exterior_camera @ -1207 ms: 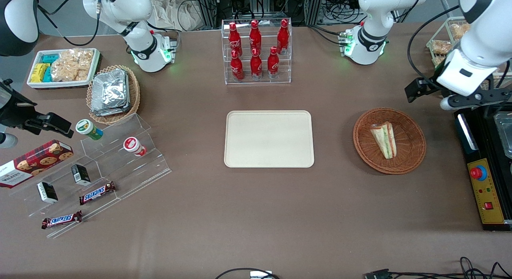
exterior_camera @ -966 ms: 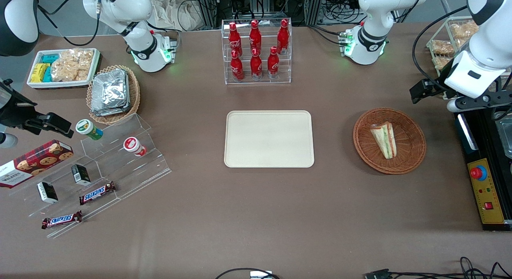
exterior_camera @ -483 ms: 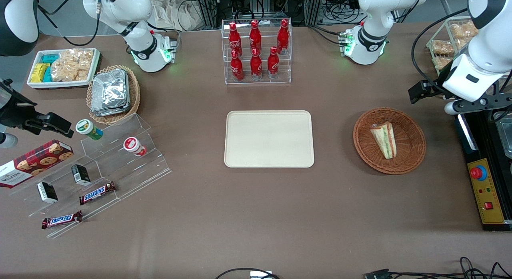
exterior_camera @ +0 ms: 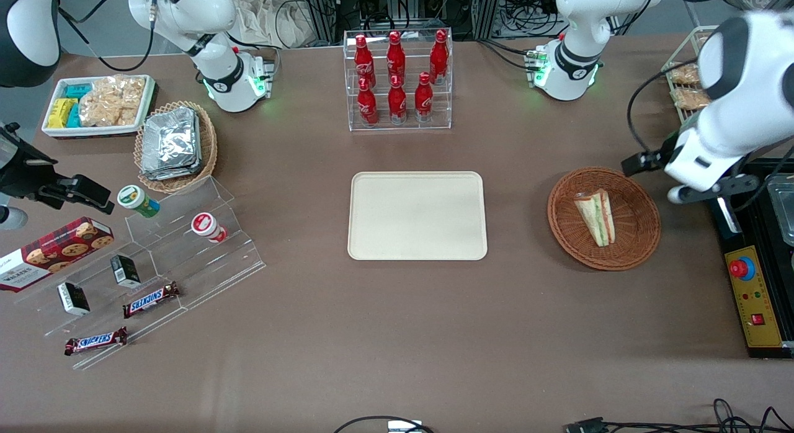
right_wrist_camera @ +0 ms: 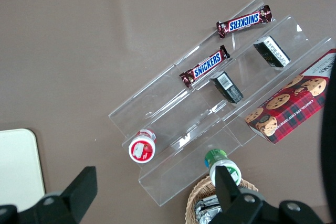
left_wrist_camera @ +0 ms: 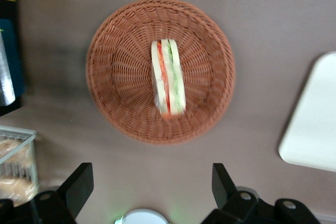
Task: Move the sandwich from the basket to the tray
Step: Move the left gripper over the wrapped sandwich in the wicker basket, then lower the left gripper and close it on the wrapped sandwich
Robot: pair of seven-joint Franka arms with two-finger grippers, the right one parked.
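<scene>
The sandwich, a pale bread wedge with green and red-orange layers, lies in the round reddish-brown basket. The cream tray lies flat mid-table, toward the parked arm's end from the basket. My left gripper hangs above the table beside the basket's rim, toward the working arm's end. The left wrist view shows the sandwich in the basket, a corner of the tray, and the gripper open and empty, fingers wide apart above bare table beside the basket.
A black control box with a red button stands close to the gripper. A wire rack of wrapped bread stands farther from the camera. A rack of red bottles, a foil-packet basket and an acrylic snack stand stand elsewhere.
The left arm has swung toward the basket and a little nearer the front camera. The sandwich, basket and tray have not moved.
</scene>
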